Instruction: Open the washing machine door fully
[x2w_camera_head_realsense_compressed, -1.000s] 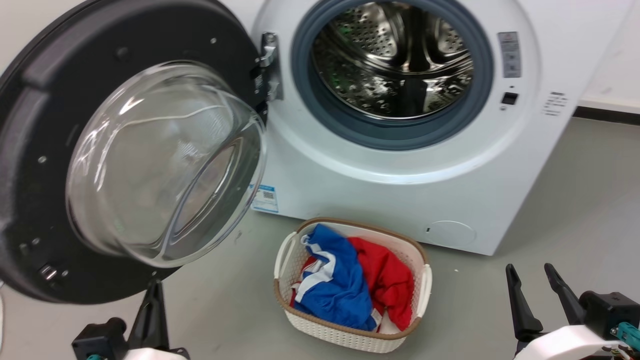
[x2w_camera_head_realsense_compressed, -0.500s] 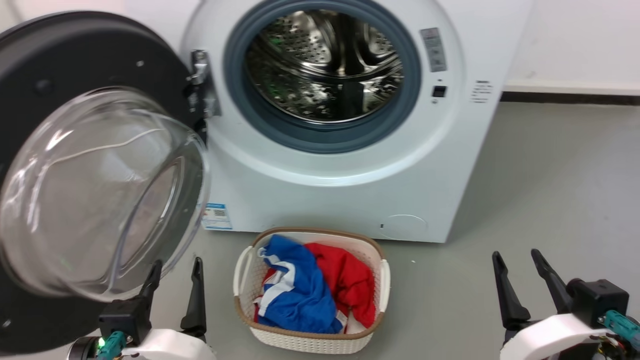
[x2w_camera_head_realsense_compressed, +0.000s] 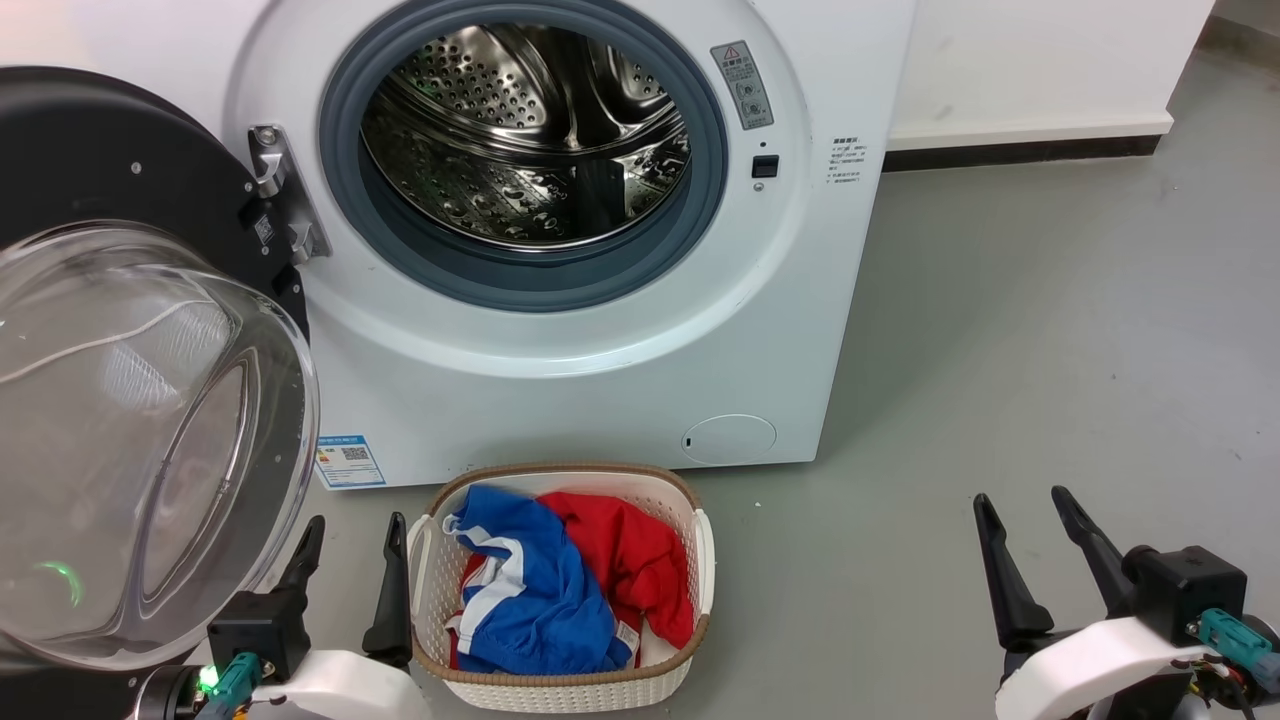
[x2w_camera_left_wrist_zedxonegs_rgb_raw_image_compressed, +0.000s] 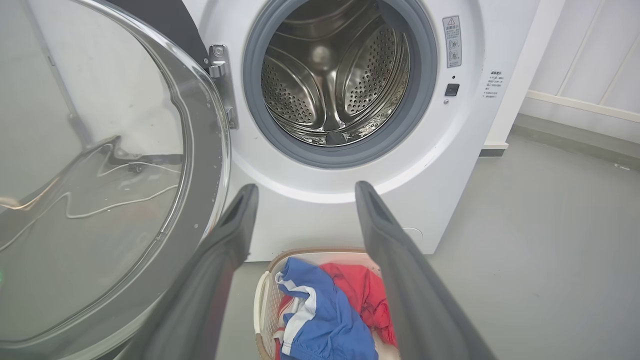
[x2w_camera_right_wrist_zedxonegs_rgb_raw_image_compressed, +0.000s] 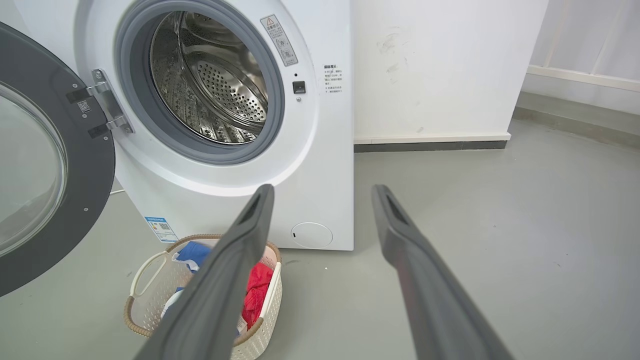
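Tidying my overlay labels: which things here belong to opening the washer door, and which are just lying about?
Job: door, hinge, washing machine.
Lying about: basket, clothes, small round flap.

Washing machine door (x2w_camera_left_wrist_zedxonegs_rgb_raw_image_compressed: 100, 175) stands wide open at left, glass bowl bulging outward, hung on metal hinge (x2w_camera_left_wrist_zedxonegs_rgb_raw_image_compressed: 220, 65). Left gripper (x2w_camera_left_wrist_zedxonegs_rgb_raw_image_compressed: 305, 189) has fingers spread, empty, touching nothing, in front of white washing machine (x2w_camera_left_wrist_zedxonegs_rgb_raw_image_compressed: 465, 150). Steel drum (x2w_camera_left_wrist_zedxonegs_rgb_raw_image_compressed: 335, 80) is exposed inside grey rubber ring (x2w_camera_left_wrist_zedxonegs_rgb_raw_image_compressed: 425, 75). White basket (x2w_camera_left_wrist_zedxonegs_rgb_raw_image_compressed: 262, 305) sits on grey floor (x2w_camera_left_wrist_zedxonegs_rgb_raw_image_compressed: 540, 240) against the machine's base, blue garment (x2w_camera_left_wrist_zedxonegs_rgb_raw_image_compressed: 320, 320) beside red garment (x2w_camera_left_wrist_zedxonegs_rgb_raw_image_compressed: 365, 295) inside.
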